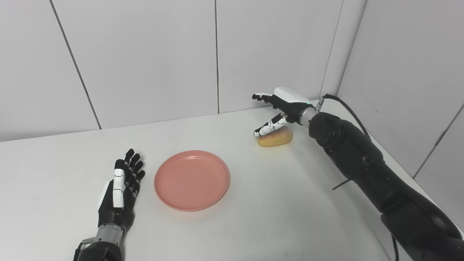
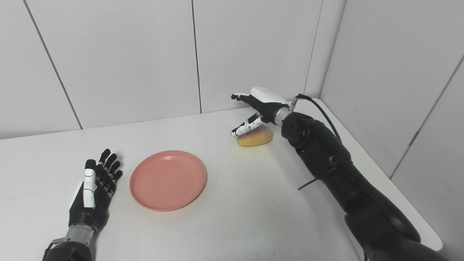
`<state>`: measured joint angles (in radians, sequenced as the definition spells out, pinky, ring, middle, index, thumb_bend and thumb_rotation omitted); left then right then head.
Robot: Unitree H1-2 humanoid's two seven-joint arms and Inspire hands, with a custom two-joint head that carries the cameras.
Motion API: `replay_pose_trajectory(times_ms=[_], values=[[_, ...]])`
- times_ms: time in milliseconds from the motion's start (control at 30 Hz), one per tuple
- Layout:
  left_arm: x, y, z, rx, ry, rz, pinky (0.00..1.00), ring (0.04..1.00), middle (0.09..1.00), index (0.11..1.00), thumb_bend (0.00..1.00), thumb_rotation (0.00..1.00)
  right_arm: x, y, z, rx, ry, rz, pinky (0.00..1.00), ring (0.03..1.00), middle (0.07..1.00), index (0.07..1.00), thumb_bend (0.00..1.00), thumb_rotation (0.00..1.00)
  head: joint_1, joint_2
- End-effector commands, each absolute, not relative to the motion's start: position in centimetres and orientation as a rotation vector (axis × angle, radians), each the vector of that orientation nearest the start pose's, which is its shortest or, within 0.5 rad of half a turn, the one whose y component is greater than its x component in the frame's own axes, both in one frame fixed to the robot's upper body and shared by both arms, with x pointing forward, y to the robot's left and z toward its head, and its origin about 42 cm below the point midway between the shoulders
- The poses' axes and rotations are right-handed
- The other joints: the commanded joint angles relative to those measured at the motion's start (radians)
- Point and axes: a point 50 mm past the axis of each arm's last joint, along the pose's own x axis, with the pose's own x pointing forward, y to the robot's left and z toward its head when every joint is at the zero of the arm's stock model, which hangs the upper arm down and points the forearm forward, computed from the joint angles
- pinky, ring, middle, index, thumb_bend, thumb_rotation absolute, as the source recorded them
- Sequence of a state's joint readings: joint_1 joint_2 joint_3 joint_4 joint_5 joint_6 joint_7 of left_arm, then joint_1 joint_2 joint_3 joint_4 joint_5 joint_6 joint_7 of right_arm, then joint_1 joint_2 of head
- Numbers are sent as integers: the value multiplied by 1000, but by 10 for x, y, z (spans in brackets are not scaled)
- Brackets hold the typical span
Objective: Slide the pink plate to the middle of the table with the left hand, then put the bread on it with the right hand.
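A round pink plate (image 1: 192, 180) lies flat on the white table, a little left of its middle. Just left of the plate rests my left hand (image 1: 121, 188), open with fingers spread, a small gap between it and the rim. A tan bread roll (image 1: 276, 137) sits farther back and to the right. My right hand (image 1: 279, 108) hovers over the roll, open, with its fingers stretched above it and its thumb low against the roll's left top. The roll rests on the table, not enclosed by the hand.
The white table (image 1: 253, 203) is bounded by pale panel walls at the back and right, forming a corner behind the roll. My right arm (image 1: 362, 163) stretches along the table's right edge, with a black cable looping near the wrist.
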<state>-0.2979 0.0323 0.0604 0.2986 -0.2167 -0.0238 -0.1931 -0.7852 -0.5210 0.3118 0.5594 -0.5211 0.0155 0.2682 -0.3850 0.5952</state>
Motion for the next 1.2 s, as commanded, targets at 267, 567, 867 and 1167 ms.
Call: replay_pose_trajectory(times_ms=[267, 567, 867, 1167], values=[[377, 209, 110, -183, -34, -206, 1000, 1000, 1000, 1000, 751, 1000, 528, -300, 300, -1278, -130, 305, 756, 867, 904, 893, 955, 394, 2, -9], [375, 207, 108, -181, -36, -208, 1000, 1000, 1000, 1000, 754, 1000, 531, -304, 300, -1310, -119, 332, 750, 873, 911, 894, 975, 435, 14, -28], [372, 204, 108, -178, -39, -219, 1000, 1000, 1000, 1000, 744, 1000, 531, -309, 301, -1364, -110, 368, 762, 864, 896, 884, 976, 433, 28, -34], [372, 201, 108, -179, -41, -221, 1000, 1000, 1000, 1000, 741, 1000, 531, -315, 302, -1463, -72, 405, 741, 853, 889, 886, 983, 422, 34, -33]])
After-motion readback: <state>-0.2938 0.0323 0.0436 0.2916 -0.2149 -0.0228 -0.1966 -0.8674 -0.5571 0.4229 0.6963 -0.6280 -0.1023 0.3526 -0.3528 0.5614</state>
